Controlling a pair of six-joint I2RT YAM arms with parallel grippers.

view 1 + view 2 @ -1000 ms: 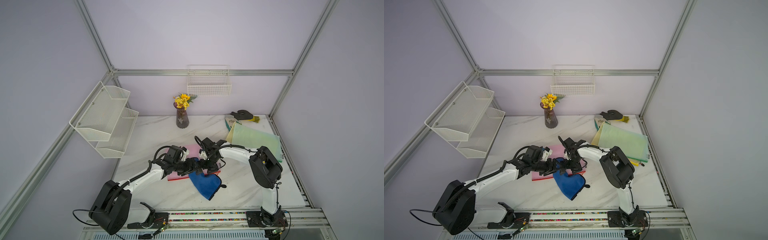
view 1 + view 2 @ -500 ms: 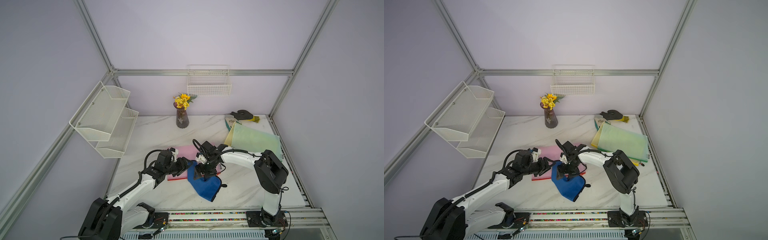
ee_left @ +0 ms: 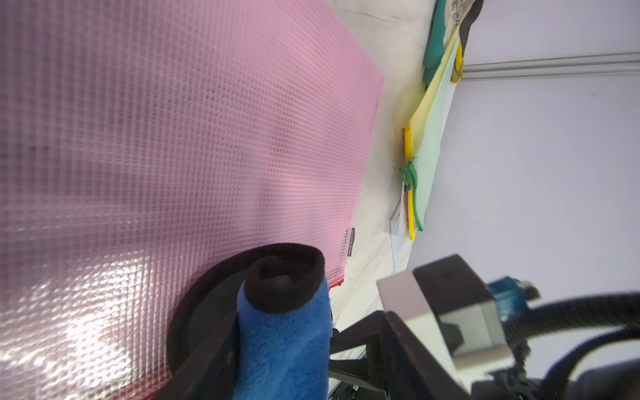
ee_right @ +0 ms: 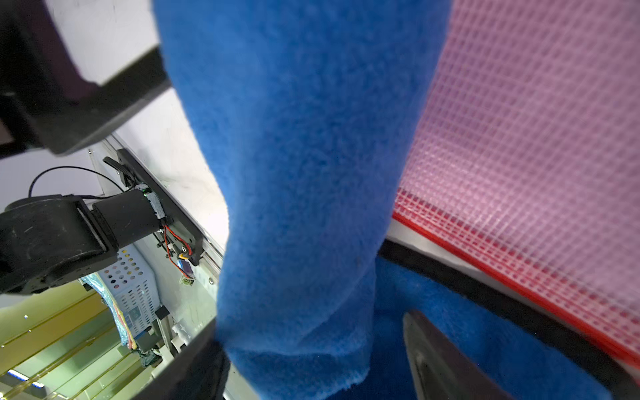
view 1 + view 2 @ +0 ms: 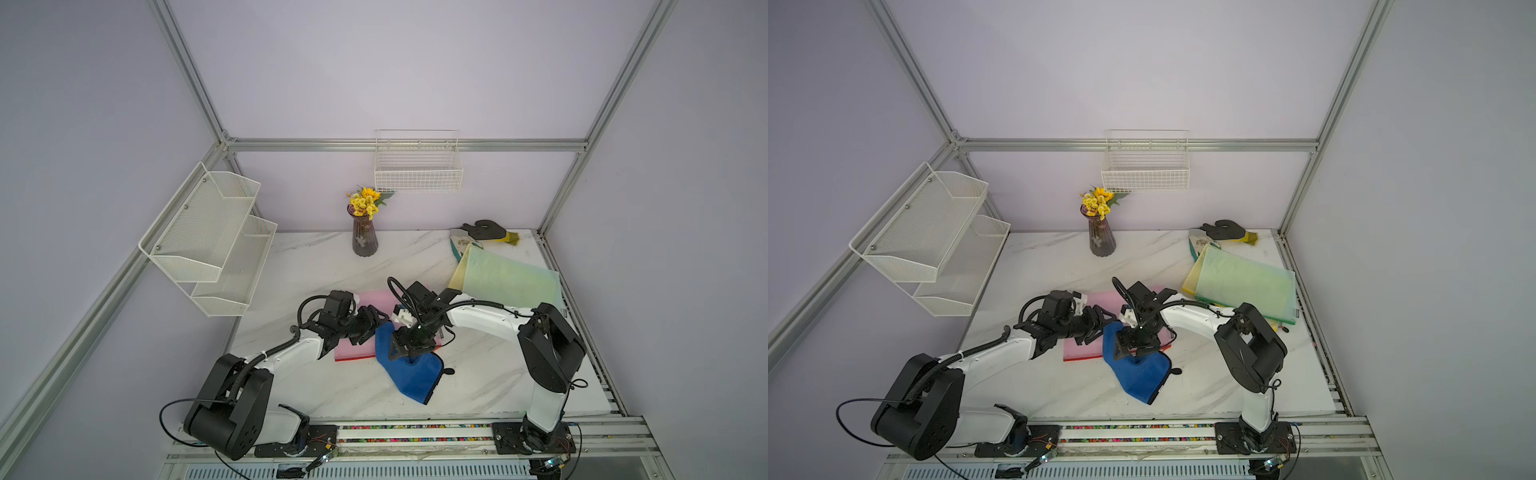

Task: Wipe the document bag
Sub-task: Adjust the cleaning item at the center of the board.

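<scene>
Near the front middle of the table [image 5: 316, 266], the pink document bag [image 5: 353, 351] lay flat, the blue cloth [image 5: 411, 376] bunched up over its front edge. The right gripper [image 5: 405, 358] straddled that fold, jaws apart; whether the left gripper [image 5: 376, 326] pinched the rolled hem could not be told. Wiping looked not yet under way; the next move called for a firm hold, then pressing cloth onto mesh

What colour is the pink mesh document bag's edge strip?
Red edge strip on the pink mesh document bag; clearest in right wrist view.
</scene>
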